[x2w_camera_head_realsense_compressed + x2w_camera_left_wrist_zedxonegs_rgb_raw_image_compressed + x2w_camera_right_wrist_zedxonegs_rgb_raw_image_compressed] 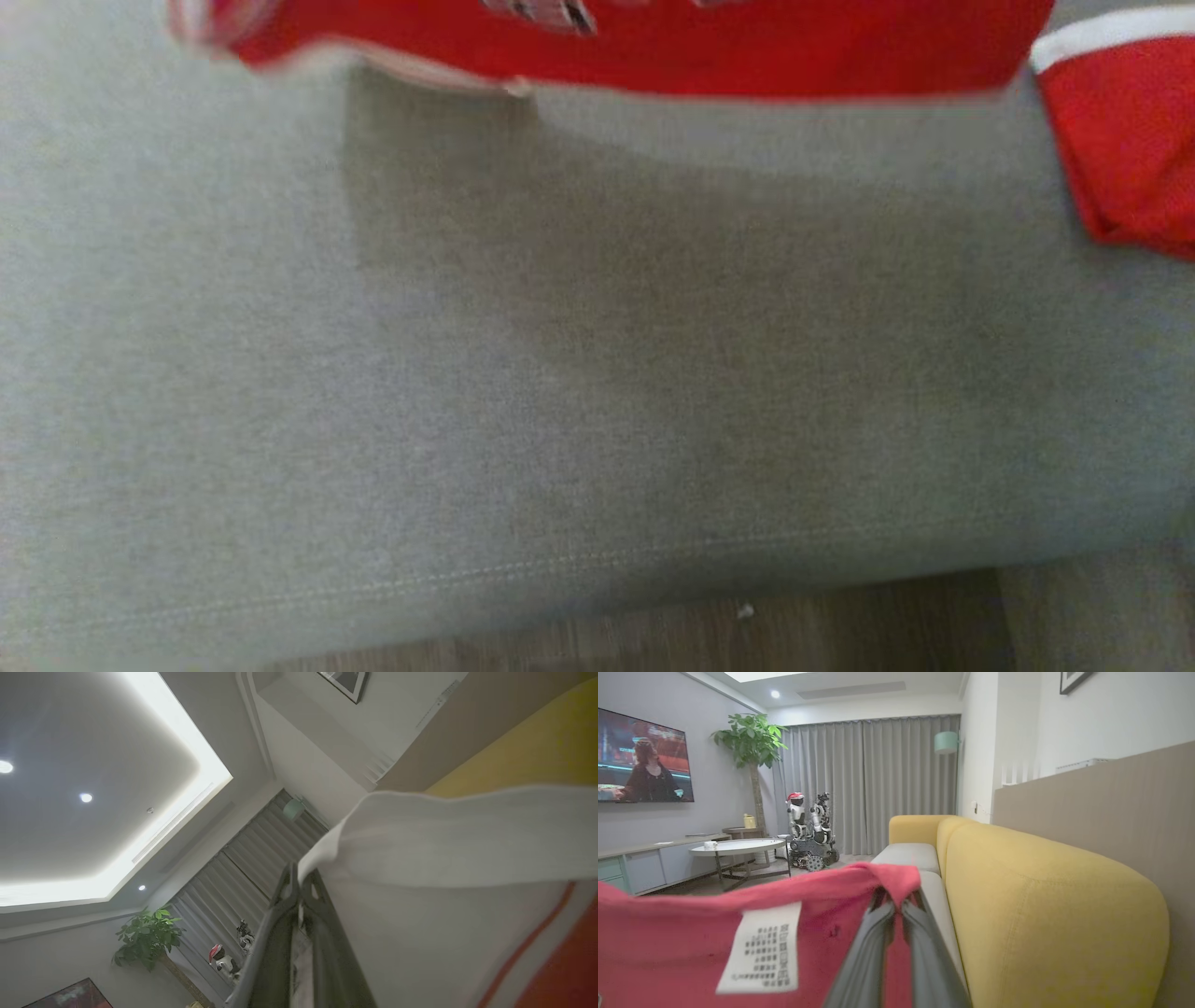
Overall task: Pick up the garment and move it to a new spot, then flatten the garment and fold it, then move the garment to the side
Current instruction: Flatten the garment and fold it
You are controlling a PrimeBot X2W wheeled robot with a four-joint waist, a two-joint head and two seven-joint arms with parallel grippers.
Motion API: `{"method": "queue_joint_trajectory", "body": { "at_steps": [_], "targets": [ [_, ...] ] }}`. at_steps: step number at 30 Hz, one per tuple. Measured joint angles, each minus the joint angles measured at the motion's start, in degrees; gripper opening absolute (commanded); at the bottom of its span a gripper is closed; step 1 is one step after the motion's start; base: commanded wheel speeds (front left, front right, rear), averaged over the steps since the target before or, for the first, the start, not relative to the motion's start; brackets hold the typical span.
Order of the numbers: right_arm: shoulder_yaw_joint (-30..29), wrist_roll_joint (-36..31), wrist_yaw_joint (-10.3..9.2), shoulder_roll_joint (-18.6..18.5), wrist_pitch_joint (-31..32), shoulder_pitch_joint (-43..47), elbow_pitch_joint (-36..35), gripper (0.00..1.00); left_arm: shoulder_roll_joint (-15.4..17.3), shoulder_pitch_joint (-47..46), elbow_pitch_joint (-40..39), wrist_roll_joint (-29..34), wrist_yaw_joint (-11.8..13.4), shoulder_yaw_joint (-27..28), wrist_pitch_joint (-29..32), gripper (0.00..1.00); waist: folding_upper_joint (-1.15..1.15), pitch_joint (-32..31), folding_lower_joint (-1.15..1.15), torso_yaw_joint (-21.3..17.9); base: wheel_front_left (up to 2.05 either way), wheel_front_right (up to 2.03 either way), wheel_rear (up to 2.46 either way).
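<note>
The garment (653, 47) is a red jersey with white trim, hanging along the top of the head view above a grey cushion, with another red garment (1130, 140) at the right edge. In the left wrist view my left gripper (297, 882) is shut on the garment's white, red-striped trim (444, 858), pointing slightly up toward the curtains. In the right wrist view my right gripper (896, 900) is shut on a red corner of the garment (714, 924), whose small white tag (761, 947) faces the camera.
The grey sofa seat (560, 355) spans the head view, with wooden floor (747, 625) along its near edge. A yellow sofa back (1041, 896) runs at the right of the right wrist view. Beyond stand a round table (738, 847), a plant (752, 742) and another robot (810, 835).
</note>
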Motion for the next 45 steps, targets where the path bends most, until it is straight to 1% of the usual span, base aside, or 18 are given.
{"method": "queue_joint_trajectory", "body": {
  "at_steps": [2,4,5,6,7,12,15,18,22,26,28,29,31,33,36,37,42,45],
  "targets": [
    [0.0,-1.2,0.0,0.1,-2.4,-5.0,2.9,0.0,-0.3,-6.2,3.1,1.6,0.1,-0.1,-1.4,0.0,0.0,2.4,0.0,-0.3,0.0,0.0,0.0],
    [0.1,-2.6,0.0,0.4,-5.1,-9.7,6.2,0.0,-0.5,-11.9,5.6,2.9,1.1,-0.2,-3.0,0.0,0.0,4.9,0.0,-0.7,0.0,0.0,0.0],
    [0.1,-3.3,0.0,0.6,-6.8,-11.8,7.8,0.0,-0.7,-14.4,6.6,3.5,1.9,-0.3,-3.6,0.0,0.0,6.2,0.0,-0.9,0.0,0.0,0.0],
    [0.2,-5.2,0.0,1.2,-10.5,-15.4,10.9,0.0,-0.8,-18.2,8.1,4.4,3.7,-0.5,-4.2,0.0,0.0,8.6,0.01,-1.4,0.0,0.0,0.0],
    [0.1,-6.1,0.0,1.4,-12.4,-16.9,12.3,0.0,-0.8,-19.7,8.3,4.8,4.4,-0.9,-4.2,0.0,0.0,9.7,0.01,-1.6,0.0,0.0,0.0],
    [-2.9,-12.6,0.0,1.4,-21.7,-24.0,16.9,0.0,-0.6,-23.8,0.9,3.6,8.2,-3.3,-4.2,0.0,0.0,15.0,0.01,-2.3,0.0,0.0,0.0],
    [-3.4,-14.2,0.0,1.5,-23.5,-25.0,19.9,0.0,0.3,-22.4,-4.2,0.6,9.8,-4.7,-4.2,0.0,0.0,17.7,0.02,-1.7,0.0,0.0,0.0],
    [-2.9,-14.2,0.0,2.5,-24.0,-22.0,24.0,0.0,2.1,-14.5,-8.7,-2.5,11.4,-6.7,-4.2,0.0,0.0,18.6,0.02,-0.2,0.0,0.0,0.0],
    [-1.7,-12.5,0.0,3.0,-24.3,-14.2,28.9,0.0,3.5,1.0,-12.6,-8.4,11.6,-9.4,-4.2,0.0,0.0,17.2,0.01,1.6,0.0,0.0,0.0],
    [-0.3,-6.7,0.0,2.6,-22.7,-6.1,31.6,0.0,3.4,16.0,-15.6,-16.4,11.6,-9.1,-4.2,0.0,0.0,13.8,0.0,2.6,0.0,0.0,0.0],
    [0.8,-2.9,0.0,2.5,-20.9,-1.4,31.7,0.0,3.5,23.9,-16.2,-20.6,10.5,-8.9,-4.2,0.0,0.01,11.9,0.0,3.0,0.0,0.0,0.0],
    [1.5,-1.0,0.0,2.4,-19.5,1.1,31.7,0.0,3.4,28.2,-16.6,-22.7,10.5,-8.7,-4.2,0.0,0.01,10.8,0.0,3.1,0.0,0.0,0.0],
    [2.4,3.2,0.0,2.2,-17.1,6.7,30.7,0.0,3.4,36.5,-17.0,-26.7,8.8,-8.5,-4.2,0.0,0.01,8.7,0.0,3.4,0.0,0.0,0.0],
    [3.4,6.7,0.0,1.6,-14.4,12.8,28.9,0.0,3.4,44.2,-17.2,-30.5,7.9,-8.4,-4.2,0.0,0.0,6.6,-0.01,3.6,0.0,0.0,0.0],
    [4.1,9.8,0.0,0.1,-11.4,21.2,25.8,0.0,3.2,53.9,-16.6,-36.0,6.7,-8.7,-4.1,0.0,0.01,3.4,-0.01,3.8,0.0,0.0,0.0],
    [4.1,9.8,0.0,0.1,-11.4,21.2,25.8,0.0,3.2,53.9,-16.6,-36.0,6.7,-8.7,-4.1,0.0,0.01,3.4,-0.01,3.8,0.0,0.0,0.0],
    [2.9,12.9,0.0,-1.0,-7.5,31.8,18.9,0.0,2.8,64.1,-17.0,-42.6,6.7,-8.9,-1.8,0.0,0.01,-1.5,-0.01,4.0,0.0,0.0,0.0],
    [1.3,12.9,0.0,-1.1,-5.1,37.2,14.2,0.0,3.0,68.0,-20.3,-44.9,8.1,-8.5,-0.9,0.0,0.01,-3.8,-0.01,4.1,0.0,0.0,0.0]
  ]
}}
